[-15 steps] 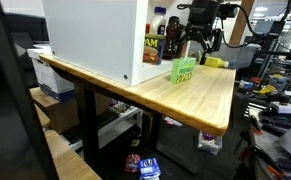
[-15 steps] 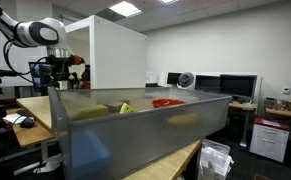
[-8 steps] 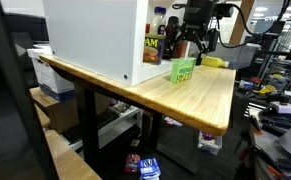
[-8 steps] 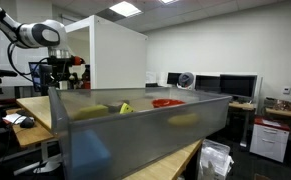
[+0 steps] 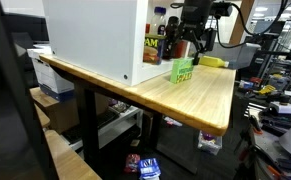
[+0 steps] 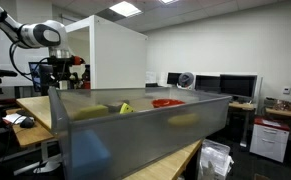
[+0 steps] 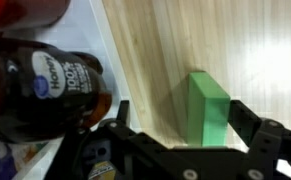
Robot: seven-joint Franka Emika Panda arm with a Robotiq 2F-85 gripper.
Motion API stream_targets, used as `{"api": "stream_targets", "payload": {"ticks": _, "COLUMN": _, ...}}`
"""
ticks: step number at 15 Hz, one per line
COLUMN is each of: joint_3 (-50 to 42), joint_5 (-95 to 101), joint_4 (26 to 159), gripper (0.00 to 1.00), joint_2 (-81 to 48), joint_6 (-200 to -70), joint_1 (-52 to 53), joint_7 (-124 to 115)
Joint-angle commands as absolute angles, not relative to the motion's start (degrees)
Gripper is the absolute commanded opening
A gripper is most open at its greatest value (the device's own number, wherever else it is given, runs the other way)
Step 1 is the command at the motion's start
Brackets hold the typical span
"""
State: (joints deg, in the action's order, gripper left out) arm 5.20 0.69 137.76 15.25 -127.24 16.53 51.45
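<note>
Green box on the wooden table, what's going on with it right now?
The Franka arm's gripper hangs open above the green box, which shows between its spread fingers in the wrist view, untouched. The box stands on the wooden table near a dark honey bottle and a white cabinet.

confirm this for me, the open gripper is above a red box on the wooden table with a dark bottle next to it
Not quite: only the colour is wrong. The wrist view shows the open gripper above a green box, not a red one, on the wooden table, with a dark bottle next to it.
</note>
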Motion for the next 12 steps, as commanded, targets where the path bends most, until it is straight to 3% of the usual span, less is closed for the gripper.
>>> {"api": "stream_targets", "payload": {"ticks": 1, "joint_3": 6.82, "joint_5": 1.77, "joint_4": 136.91, "gripper": 1.0, "joint_2": 17.32, "joint_6": -123.23, "joint_1": 15.1, "joint_7": 45.36}}
{"api": "stream_targets", "payload": {"ticks": 12, "joint_3": 4.35, "joint_5": -3.18, "joint_4": 134.74, "gripper": 1.0, "joint_2": 21.69, "joint_6": -116.24, "joint_1": 14.44, "joint_7": 34.83}}
